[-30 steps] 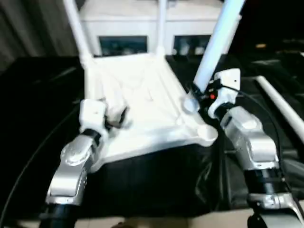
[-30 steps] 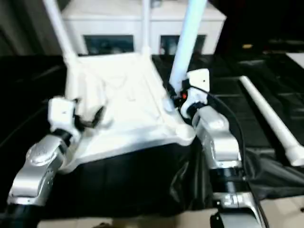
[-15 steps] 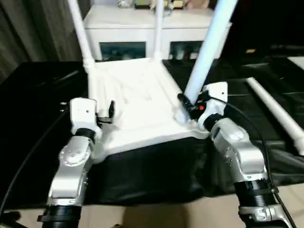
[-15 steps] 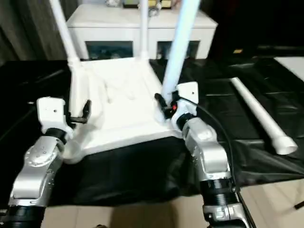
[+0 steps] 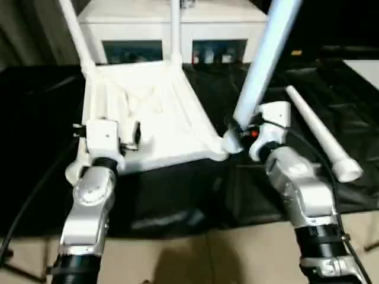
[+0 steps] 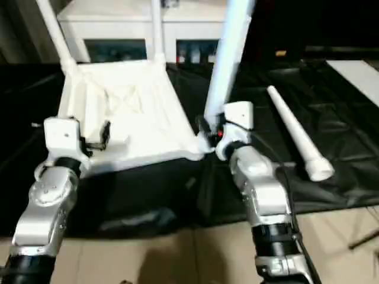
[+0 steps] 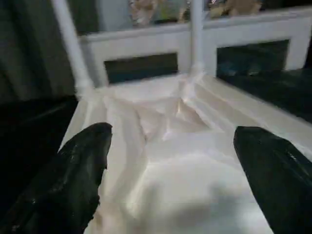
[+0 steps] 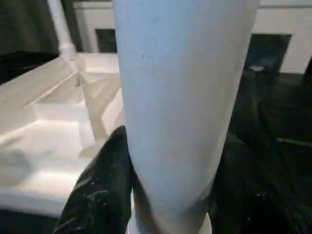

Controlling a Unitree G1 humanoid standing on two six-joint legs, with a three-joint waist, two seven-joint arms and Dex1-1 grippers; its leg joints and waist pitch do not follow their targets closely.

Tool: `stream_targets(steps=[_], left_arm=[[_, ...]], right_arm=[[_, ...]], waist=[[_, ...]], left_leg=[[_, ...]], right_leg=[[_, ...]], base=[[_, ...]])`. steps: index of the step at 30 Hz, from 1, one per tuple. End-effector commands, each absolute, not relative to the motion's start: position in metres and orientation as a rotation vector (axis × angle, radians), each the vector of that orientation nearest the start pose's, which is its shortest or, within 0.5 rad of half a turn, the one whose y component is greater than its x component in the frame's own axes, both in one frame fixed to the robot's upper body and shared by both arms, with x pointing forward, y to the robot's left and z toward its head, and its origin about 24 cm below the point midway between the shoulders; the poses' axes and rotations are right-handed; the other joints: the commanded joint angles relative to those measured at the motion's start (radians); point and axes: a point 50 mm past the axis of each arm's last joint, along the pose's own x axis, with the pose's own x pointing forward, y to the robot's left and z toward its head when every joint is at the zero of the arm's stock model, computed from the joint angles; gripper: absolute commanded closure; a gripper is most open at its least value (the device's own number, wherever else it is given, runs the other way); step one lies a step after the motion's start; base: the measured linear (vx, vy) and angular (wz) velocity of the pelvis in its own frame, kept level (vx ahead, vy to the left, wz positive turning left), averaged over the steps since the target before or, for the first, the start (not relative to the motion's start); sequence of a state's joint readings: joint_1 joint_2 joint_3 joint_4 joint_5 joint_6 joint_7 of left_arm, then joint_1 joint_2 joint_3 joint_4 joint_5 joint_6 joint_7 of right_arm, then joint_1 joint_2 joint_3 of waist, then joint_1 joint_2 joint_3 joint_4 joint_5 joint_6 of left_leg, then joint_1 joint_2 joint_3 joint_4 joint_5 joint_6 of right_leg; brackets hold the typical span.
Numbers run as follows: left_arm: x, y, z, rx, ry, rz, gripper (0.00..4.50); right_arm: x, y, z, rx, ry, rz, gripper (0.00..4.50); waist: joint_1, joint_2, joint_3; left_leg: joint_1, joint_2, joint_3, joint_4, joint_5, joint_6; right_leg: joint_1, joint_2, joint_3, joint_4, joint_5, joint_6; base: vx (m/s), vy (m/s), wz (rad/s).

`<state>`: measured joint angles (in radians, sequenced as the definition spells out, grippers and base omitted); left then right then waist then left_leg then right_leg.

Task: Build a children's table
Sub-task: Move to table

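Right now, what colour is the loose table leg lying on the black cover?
White. The loose leg lies on the black cover, clearest in the left eye view.

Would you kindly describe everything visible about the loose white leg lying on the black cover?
The loose white tapered plastic leg is a long, smooth round tube, narrow at its far end and widening to a flared collar nearest the camera. It lies flat on the black-covered table, angled away, to the right of the right tool. Nothing grips it.

My left gripper (image 5: 131,135) is spread wide, holding nothing; my right gripper (image 5: 237,131) is clamped around a leg (image 5: 260,65), both silver forearms extended forward.
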<state>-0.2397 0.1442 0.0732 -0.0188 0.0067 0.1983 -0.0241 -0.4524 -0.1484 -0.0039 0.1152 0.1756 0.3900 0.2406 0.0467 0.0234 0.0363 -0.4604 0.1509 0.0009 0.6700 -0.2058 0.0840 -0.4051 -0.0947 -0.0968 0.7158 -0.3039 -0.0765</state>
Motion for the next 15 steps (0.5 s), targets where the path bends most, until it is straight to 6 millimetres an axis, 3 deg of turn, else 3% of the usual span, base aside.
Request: stream_targets(steps=[1,2,3,4,5,6,7,8,9,10,11,12,13,14,15], left_arm=[[0.299,0.179,0.098,0.167,-0.059,0.033,0.00],[0.299,0.179,0.098,0.168,-0.058,0.037,0.00],[0.300,0.181,0.098,0.160,-0.054,0.056,0.00],[0.300,0.182,0.098,0.155,-0.049,0.061,0.00],[0.302,0.184,0.098,0.141,-0.037,0.074,0.00],[0.301,0.184,0.100,0.141,-0.046,0.069,0.00],[0.301,0.184,0.102,0.145,-0.060,0.058,0.00],[0.299,0.186,0.101,0.130,-0.050,0.057,0.00],[0.298,0.187,0.099,0.122,-0.042,0.059,0.00],[0.298,0.188,0.099,0.115,-0.036,0.059,0.00],[0.298,0.187,0.097,0.113,-0.029,0.049,0.00],[0.300,0.183,0.096,0.114,-0.026,0.029,0.00],[0.301,0.181,0.096,0.115,-0.028,0.019,0.00],[0.302,0.178,0.097,0.114,-0.032,0.011,0.00],[0.303,0.176,0.098,0.113,-0.034,0.008,0.00]], right_arm=[[0.332,-0.136,0.113,-0.002,0.056,0.343,2.66],[0.331,-0.136,0.113,-0.002,0.055,0.343,2.66],[0.331,-0.136,0.113,0.029,0.057,0.333,2.66],[0.331,-0.136,0.113,0.038,0.057,0.330,2.66],[0.331,-0.137,0.113,0.063,0.056,0.322,2.66],[0.331,-0.137,0.113,0.057,0.057,0.324,2.66],[0.330,-0.136,0.112,0.041,0.058,0.329,2.66],[0.327,-0.132,0.111,0.026,0.057,0.347,2.66],[0.325,-0.131,0.111,0.025,0.054,0.354,2.66],[0.325,-0.129,0.112,0.022,0.050,0.360,2.66],[0.324,-0.129,0.114,0.021,0.044,0.365,2.66],[0.323,-0.130,0.115,0.029,0.037,0.364,2.66],[0.322,-0.131,0.116,0.036,0.034,0.362,2.66],[0.323,-0.132,0.116,0.041,0.034,0.354,2.66],[0.323,-0.133,0.115,0.043,0.035,0.349,2.66]], waist=[[0.031,-0.028,-0.064],[0.035,-0.024,-0.050],[0.016,-0.014,-0.038],[0.023,-0.014,-0.034],[0.040,0.030,-0.052],[0.033,0.035,-0.052],[0.025,0.041,-0.075],[0.030,0.046,-0.074],[0.036,0.024,-0.069],[0.060,0.010,-0.060],[0.072,0.009,-0.058],[0.070,0.006,-0.057],[0.073,0.021,-0.056],[0.070,0.006,-0.054],[0.074,0.023,-0.055]], left_leg=[[-0.012,-0.036,0.123,0.168,-0.157,0.099],[-0.005,-0.023,0.132,0.173,-0.168,0.047],[0.054,-0.014,0.148,0.136,-0.246,-0.023],[0.059,0.001,0.144,0.071,-0.278,-0.001],[0.130,0.059,0.131,-0.032,-0.197,0.005],[0.145,0.137,0.079,-0.085,-0.155,0.032],[0.168,0.261,0.028,-0.122,-0.025,0.115],[0.172,0.218,0.054,-0.080,0.103,0.153],[0.149,0.153,0.091,-0.052,0.102,0.120],[0.071,0.041,0.128,-0.036,0.029,0.044],[0.077,0.037,0.130,-0.045,-0.037,-0.014],[0.071,0.034,0.130,-0.056,-0.035,-0.030],[0.072,0.044,0.125,-0.074,-0.015,-0.042],[0.069,0.046,0.124,-0.080,-0.014,-0.044],[0.077,0.055,0.119,-0.088,-0.023,-0.061]], right_leg=[[0.098,-0.151,0.014,-0.228,-0.184,-0.496],[0.079,-0.153,0.000,-0.233,-0.237,-0.418],[0.040,-0.125,0.026,-0.246,-0.335,-0.284],[0.088,-0.130,0.037,-0.241,-0.373,-0.174],[0.083,-0.090,0.019,-0.258,-0.302,-0.046],[0.058,-0.046,-0.006,-0.211,-0.199,0.027],[0.041,-0.067,0.008,-0.104,-0.002,0.089],[-0.006,-0.107,0.069,-0.088,0.152,0.060],[-0.001,-0.117,0.084,-0.116,0.220,0.017],[0.070,-0.116,0.109,-0.140,0.268,0.002],[0.071,-0.095,0.101,-0.161,0.115,0.054],[0.082,-0.076,0.090,-0.162,0.054,0.079],[0.080,-0.054,0.074,-0.168,-0.005,0.110],[0.083,-0.046,0.069,-0.171,-0.029,0.125],[0.076,-0.039,0.063,-0.175,-0.075,0.131]], base=[[-0.104,-0.302,0.56],[-0.104,-0.302,0.56],[-0.088,-0.257,0.33],[-0.075,-0.224,0.26],[-0.075,-0.224,0.26],[-0.088,-0.234,0.18],[-0.081,-0.212,0.04],[-0.081,-0.212,0.04],[-0.039,-0.150,0.05],[-0.038,-0.133,0.06],[-0.038,-0.133,0.06],[-0.055,-0.129,0.03],[-0.061,-0.085,-0.06],[-0.061,-0.085,-0.06],[-0.057,-0.053,-0.02]])
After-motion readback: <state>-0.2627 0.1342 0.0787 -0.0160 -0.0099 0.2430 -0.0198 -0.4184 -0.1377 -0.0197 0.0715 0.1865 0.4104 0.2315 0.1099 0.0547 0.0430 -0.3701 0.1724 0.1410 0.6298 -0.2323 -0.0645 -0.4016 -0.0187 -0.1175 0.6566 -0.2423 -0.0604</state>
